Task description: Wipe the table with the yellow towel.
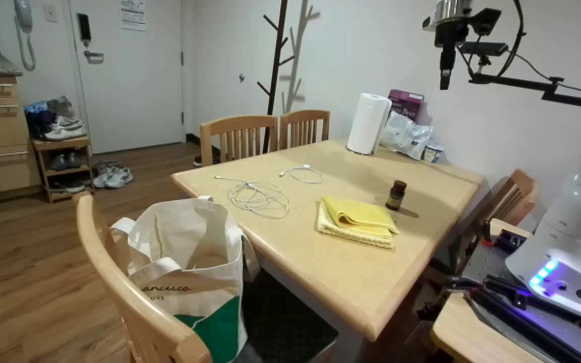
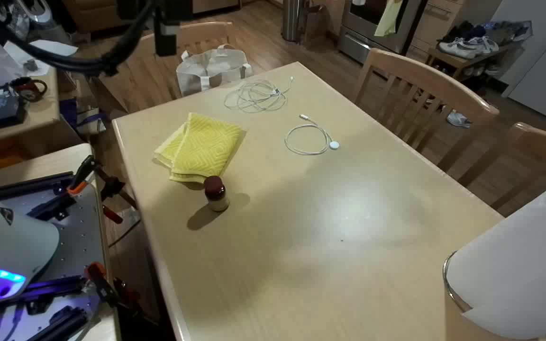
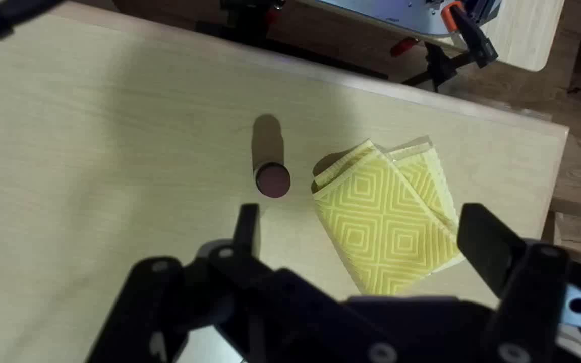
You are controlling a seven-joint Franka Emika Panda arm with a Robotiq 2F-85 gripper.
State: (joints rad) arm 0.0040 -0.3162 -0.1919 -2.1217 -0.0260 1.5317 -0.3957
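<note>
The yellow towel [image 1: 356, 221] lies folded and rumpled on the table [image 1: 290, 242], near one corner; it also shows in an exterior view [image 2: 206, 147] and in the wrist view [image 3: 386, 227]. The pale wood table top shows in an exterior view [image 2: 273, 265] and in the wrist view [image 3: 94, 227]. My gripper [image 3: 361, 214] is open and empty, with its two fingers well apart in the wrist view and the towel seen between them. In an exterior view the gripper [image 1: 445, 83] hangs high above the table, apart from the towel.
A small brown bottle [image 1: 396, 195] stands upright close beside the towel. White cables [image 1: 257, 196] lie on the table. A paper towel roll [image 1: 368, 123], a plastic bag [image 1: 406, 135] and a purple box [image 1: 406, 104] stand near the wall. Chairs [image 1: 240, 136] and a tote bag [image 1: 184, 267] border the table.
</note>
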